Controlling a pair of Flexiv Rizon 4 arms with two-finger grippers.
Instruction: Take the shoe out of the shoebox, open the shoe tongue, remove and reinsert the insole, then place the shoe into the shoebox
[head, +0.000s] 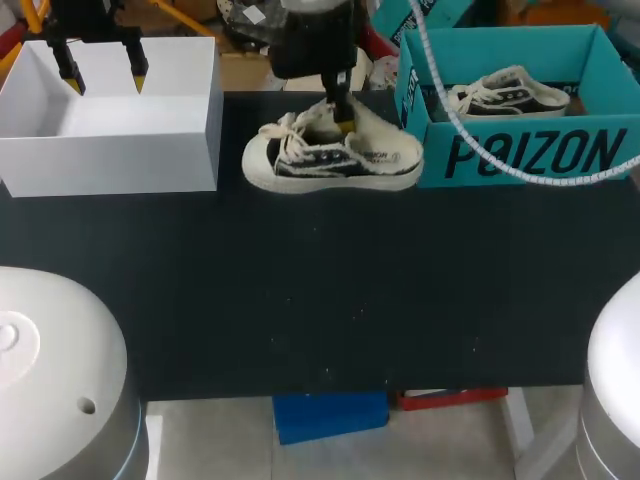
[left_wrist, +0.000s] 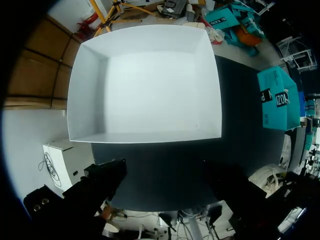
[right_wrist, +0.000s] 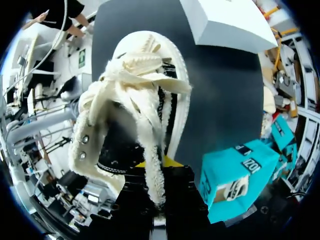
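Between teal shoebox and white box: sneaker held above the black table, long axis sideways, toe toward the white box.
Right gripper: at the sneaker's opening, clamped on its fleecy tongue; nearer arm.
Left gripper: spread wide, above white box.
Sneaker: cream, black panels, loose laces.

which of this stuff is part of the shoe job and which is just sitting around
Part of the job:
loose shoe
teal shoebox
right gripper, gripping the loose shoe at its opening

Sitting around:
white box
second shoe, inside the teal shoebox
left gripper, open above the white box
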